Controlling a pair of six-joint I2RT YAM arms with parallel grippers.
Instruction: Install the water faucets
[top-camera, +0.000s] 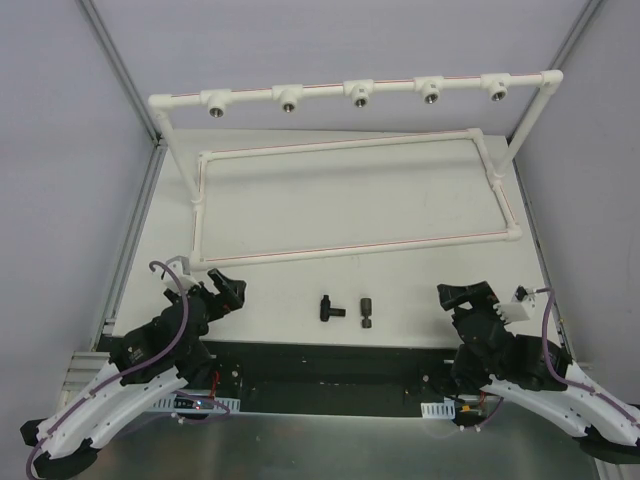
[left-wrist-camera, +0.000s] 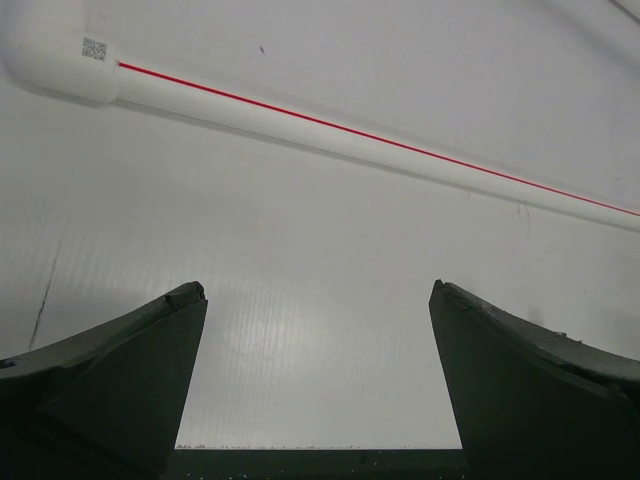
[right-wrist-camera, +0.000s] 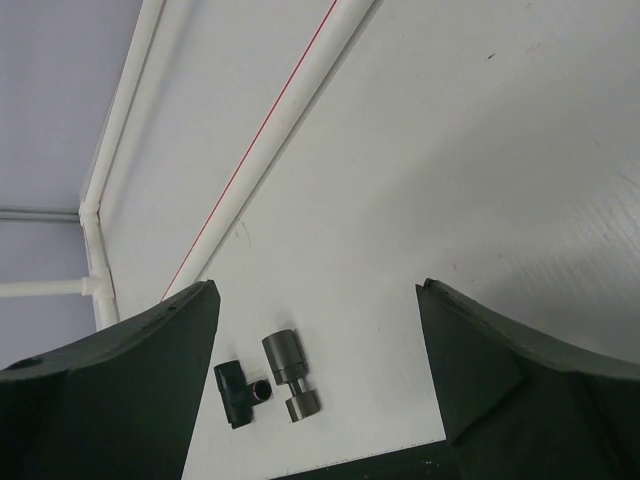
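Note:
Two small black faucets lie side by side on the white table near its front edge: a T-shaped one (top-camera: 328, 309) and a short stubby cylinder (top-camera: 366, 313). Both show in the right wrist view, the T-shaped one (right-wrist-camera: 237, 391) just right of my left finger, the cylinder (right-wrist-camera: 288, 376) beside it. My left gripper (top-camera: 229, 289) is open and empty, left of the faucets. My right gripper (top-camera: 463, 297) is open and empty, right of them. In the left wrist view my open left gripper (left-wrist-camera: 318, 292) faces bare table and a white pipe (left-wrist-camera: 380, 145).
A white pipe frame (top-camera: 350, 250) lies flat on the table behind the faucets. A raised white rail (top-camera: 355, 90) at the back carries several fittings with metal-threaded mouths, such as one (top-camera: 358, 94). A black strip (top-camera: 330, 365) runs along the table's front edge.

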